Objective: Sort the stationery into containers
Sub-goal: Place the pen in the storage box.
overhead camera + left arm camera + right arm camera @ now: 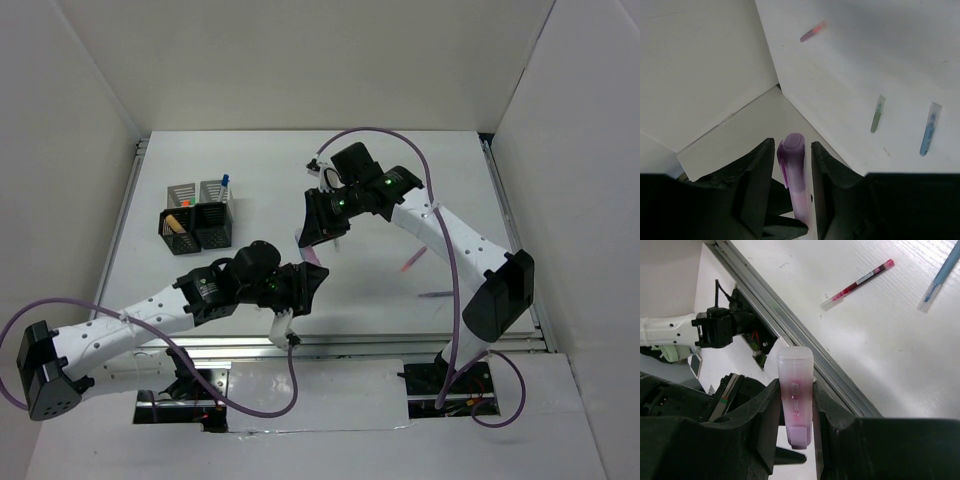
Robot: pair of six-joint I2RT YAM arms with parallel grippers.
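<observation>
My left gripper is closing on a purple highlighter, cap end pointing away from the wrist camera, held above the table near its front middle. My right gripper hovers just behind it, shut on a translucent pink highlighter; a pink tip shows between the two grippers. The four mesh containers stand at the left, two grey behind, two black in front. A blue-capped pen stands in the back right grey cup, and something orange in the left ones.
Loose on the table: a pink marker and a thin pen at the right. The right wrist view shows a red pen, a blue pen and the front rail. The left wrist view shows pink, green and blue pens.
</observation>
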